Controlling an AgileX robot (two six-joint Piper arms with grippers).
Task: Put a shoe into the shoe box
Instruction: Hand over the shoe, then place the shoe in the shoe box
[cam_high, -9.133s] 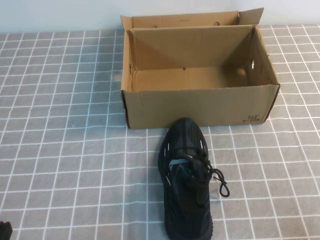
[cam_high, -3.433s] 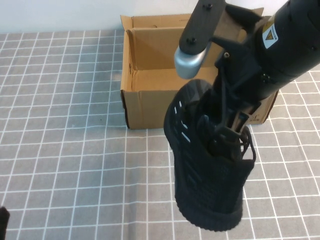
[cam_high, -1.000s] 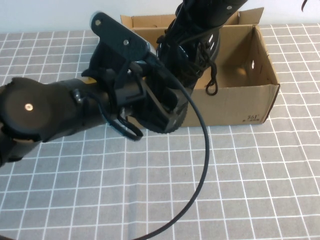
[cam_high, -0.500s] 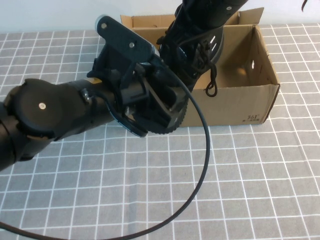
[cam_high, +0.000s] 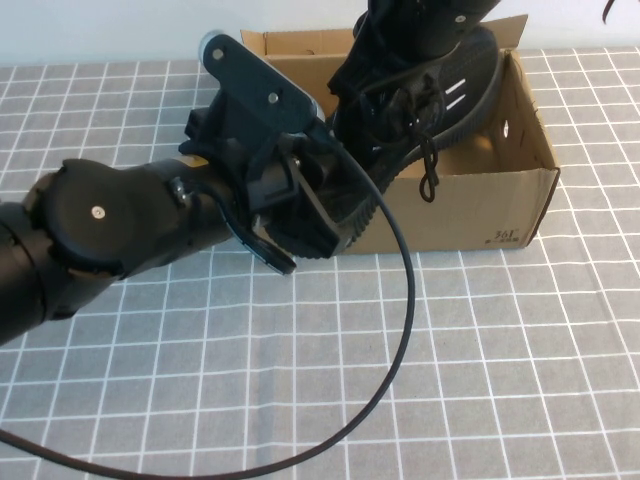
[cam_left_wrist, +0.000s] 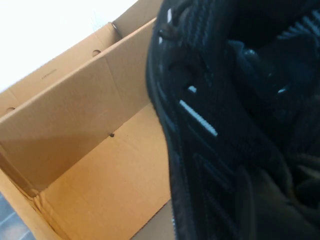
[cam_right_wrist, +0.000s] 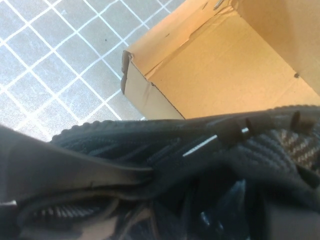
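The black knit shoe (cam_high: 452, 88) hangs tilted over the open brown shoe box (cam_high: 470, 205), with its toe and white dash marks toward the box's right wall and its heel sticking out over the front wall. From the back of the table my right gripper (cam_high: 400, 45) reaches down and is shut on the shoe's upper, with the laces dangling beside it. My left gripper (cam_high: 318, 208) is at the front left of the box, open around the shoe's heel and ribbed sole. In the left wrist view the shoe (cam_left_wrist: 210, 100) fills the right side above the box floor (cam_left_wrist: 100, 160).
The box's flap lid (cam_high: 300, 42) stands up behind it against the pale wall. A black cable (cam_high: 405, 300) loops from my left arm across the grey checked tablecloth (cam_high: 520, 360) in front of the box.
My left gripper has reached the shoe's heel. The shoe's toe has swung right and further over the box.
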